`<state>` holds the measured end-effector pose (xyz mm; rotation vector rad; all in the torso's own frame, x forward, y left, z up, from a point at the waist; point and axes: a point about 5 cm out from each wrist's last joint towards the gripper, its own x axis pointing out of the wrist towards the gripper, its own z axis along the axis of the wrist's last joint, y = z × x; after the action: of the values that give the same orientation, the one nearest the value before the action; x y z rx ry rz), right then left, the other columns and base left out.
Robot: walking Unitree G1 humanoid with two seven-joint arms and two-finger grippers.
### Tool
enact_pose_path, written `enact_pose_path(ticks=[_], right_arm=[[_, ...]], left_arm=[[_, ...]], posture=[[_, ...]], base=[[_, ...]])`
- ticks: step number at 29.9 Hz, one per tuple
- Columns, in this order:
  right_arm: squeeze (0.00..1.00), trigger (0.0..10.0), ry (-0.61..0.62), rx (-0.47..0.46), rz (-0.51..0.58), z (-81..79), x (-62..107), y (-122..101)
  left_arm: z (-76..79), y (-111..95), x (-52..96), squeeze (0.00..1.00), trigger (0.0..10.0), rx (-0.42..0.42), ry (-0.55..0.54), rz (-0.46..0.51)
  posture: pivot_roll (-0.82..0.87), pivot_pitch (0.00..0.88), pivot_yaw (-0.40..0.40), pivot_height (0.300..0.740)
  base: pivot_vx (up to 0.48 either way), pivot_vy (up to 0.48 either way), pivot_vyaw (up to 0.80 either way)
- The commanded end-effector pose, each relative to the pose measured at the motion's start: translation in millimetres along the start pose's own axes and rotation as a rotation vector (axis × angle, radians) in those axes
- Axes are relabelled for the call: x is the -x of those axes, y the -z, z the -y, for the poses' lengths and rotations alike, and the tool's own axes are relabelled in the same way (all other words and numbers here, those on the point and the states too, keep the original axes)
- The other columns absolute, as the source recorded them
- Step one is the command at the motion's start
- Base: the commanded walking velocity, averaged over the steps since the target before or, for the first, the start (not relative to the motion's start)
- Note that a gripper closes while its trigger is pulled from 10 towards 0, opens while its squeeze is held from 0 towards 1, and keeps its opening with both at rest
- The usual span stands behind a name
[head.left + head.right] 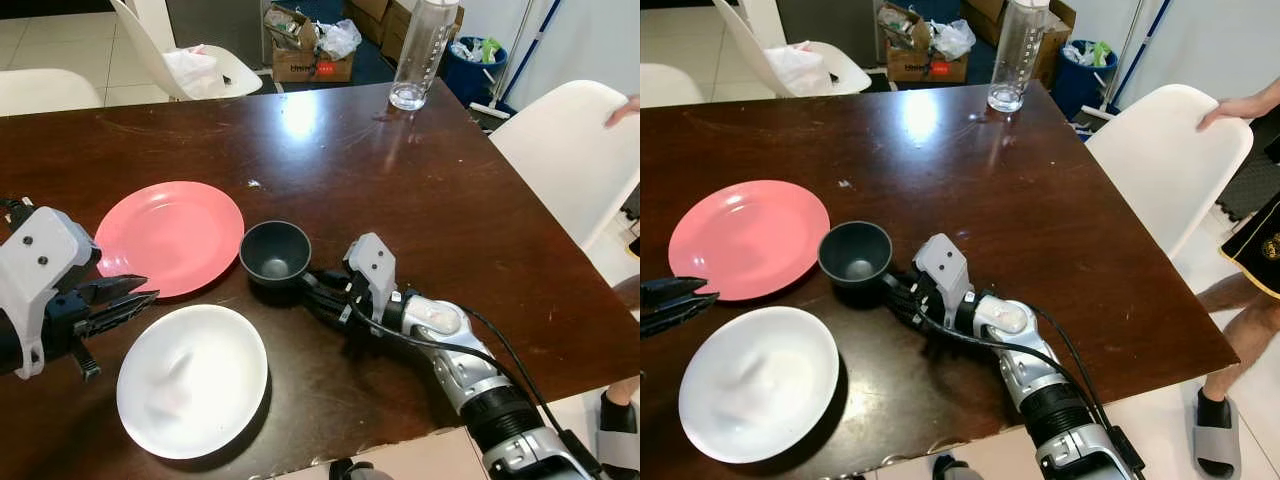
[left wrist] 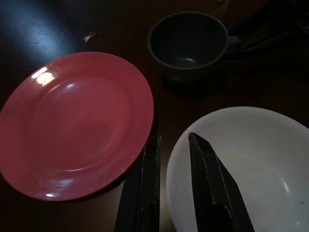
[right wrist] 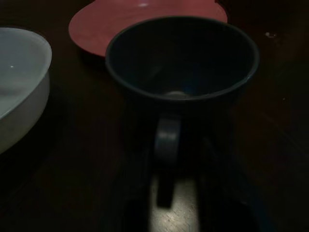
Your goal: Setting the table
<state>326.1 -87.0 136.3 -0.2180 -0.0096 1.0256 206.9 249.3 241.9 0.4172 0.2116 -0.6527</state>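
On the dark wooden table [image 1: 430, 200] a dark grey cup [image 1: 275, 250] stands upright, its handle [image 3: 167, 137] turned toward my right gripper [image 1: 318, 290]. That gripper lies low on the table, open, with a finger on each side of the handle. A pink plate [image 1: 170, 237] lies left of the cup. In front of the plate sits a white bowl [image 1: 192, 380]. My left gripper [image 1: 150, 290] hovers over the gap between plate and bowl rim, its fingers a narrow way apart and holding nothing.
A clear bottle [image 1: 422, 50] stands at the table's far edge. White chairs [image 1: 570, 150] stand to the right and behind the table. A person beside the right chair rests a hand [image 1: 1240, 105] on its back. A cardboard box [image 1: 312, 62] and a blue bin [image 1: 475, 65] stand on the floor beyond.
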Motion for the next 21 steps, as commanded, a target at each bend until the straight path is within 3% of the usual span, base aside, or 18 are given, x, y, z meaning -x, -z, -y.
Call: enact_pose_path(ticks=[1, 2, 11, 15, 17, 21], right_arm=[[1.00, 10.0, 0.015, 0.010, 0.002, 2.6, 1.3, 0.0], [0.00, 10.0, 0.023, -0.009, 0.029, 4.2, 2.0, -4.0], [0.00, 10.0, -0.002, -0.047, 0.111, -5.6, 11.3, -20.0], [0.00, 10.0, -0.074, -0.121, 0.139, -23.1, 20.6, -23.5], [0.00, 10.0, -0.122, -0.155, 0.146, -40.4, 27.4, -24.1], [0.00, 10.0, -0.100, -0.168, 0.147, -50.7, 32.7, -23.9]], left_arm=[[5.7, -1.0, -1.3, 0.00, 10.0, -0.006, 0.020, 0.002], [6.2, -1.0, -2.6, 0.00, 10.0, -0.001, 0.021, 0.007], [10.3, 0.7, -9.8, 0.00, 10.0, 0.015, 0.034, 0.029], [12.2, 1.4, -15.2, 0.00, 10.0, 0.030, 0.039, 0.044], [17.2, 1.7, -23.2, 0.00, 10.0, 0.044, 0.058, 0.064], [21.2, 0.6, -30.3, 0.00, 10.0, 0.056, 0.065, 0.089]], posture=[[0.17, 0.154, 0.028, 0.740], [0.16, 0.151, 0.029, 0.740], [0.14, 0.143, 0.025, 0.740], [0.12, 0.138, 0.026, 0.740], [0.10, 0.134, 0.023, 0.740], [0.09, 0.129, 0.019, 0.740]], base=[[0.000, 0.000, 0.00], [0.000, 0.000, 0.00], [0.000, 0.000, 0.00], [0.000, 0.000, 0.00], [0.000, 0.000, 0.00], [0.000, 0.000, 0.00]])
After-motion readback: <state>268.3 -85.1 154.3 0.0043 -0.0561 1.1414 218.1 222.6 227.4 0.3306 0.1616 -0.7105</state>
